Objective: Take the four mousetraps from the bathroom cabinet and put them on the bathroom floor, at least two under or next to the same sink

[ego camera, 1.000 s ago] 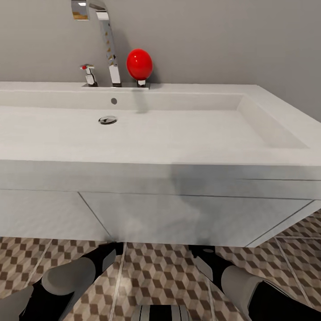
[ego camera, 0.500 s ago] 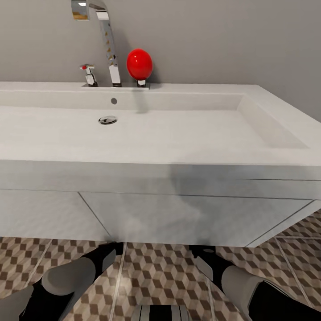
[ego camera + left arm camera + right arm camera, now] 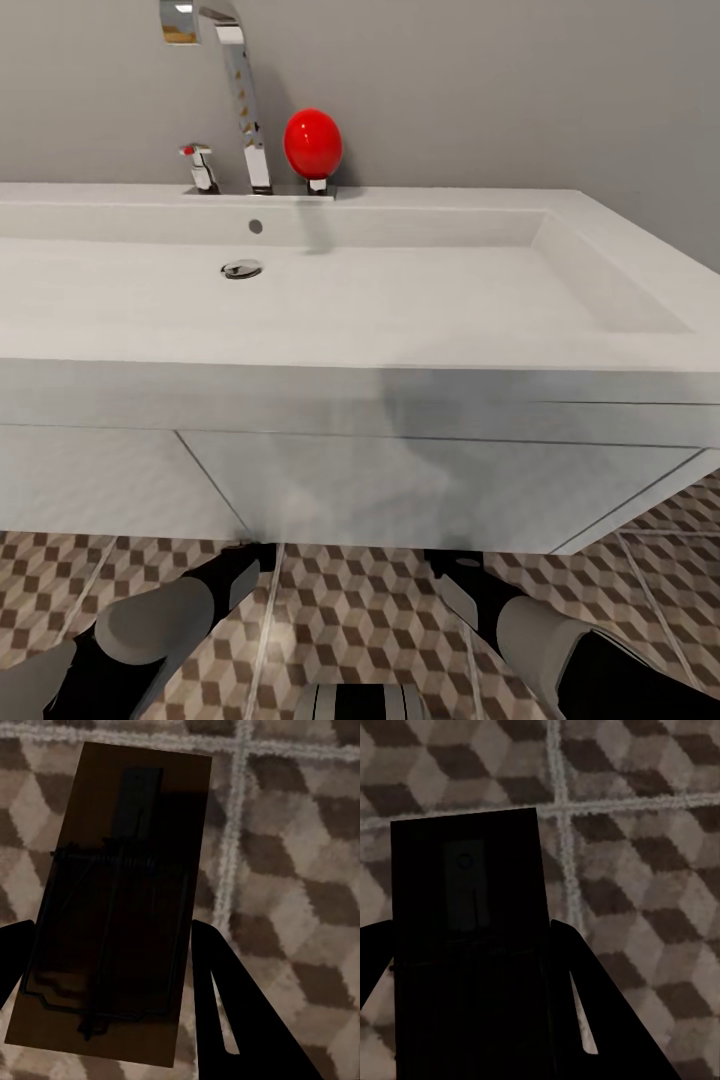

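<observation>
No movement; mousetraps (image 3: 112, 907) in both grippers

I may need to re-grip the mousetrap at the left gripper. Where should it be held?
Judging by the left wrist view, grip the mousetrap across its two long edges near the wire end, coming lengthwise from that short end. The flat plate offers narrow parallel sides there; fingers already flank it, right beside the wire bar.

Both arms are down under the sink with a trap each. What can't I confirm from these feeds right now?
- Head view: both grippers are hidden beneath the white vanity; the arms run under it.
- Left wrist view: whether the mousetrap touches the bathroom floor or hangs above it; no side angle.
- Right wrist view: the second mousetrap is in deep shadow, its wire parts unreadable, its near end cut by the frame edge.
- The other two traps' whereabouts.
</observation>
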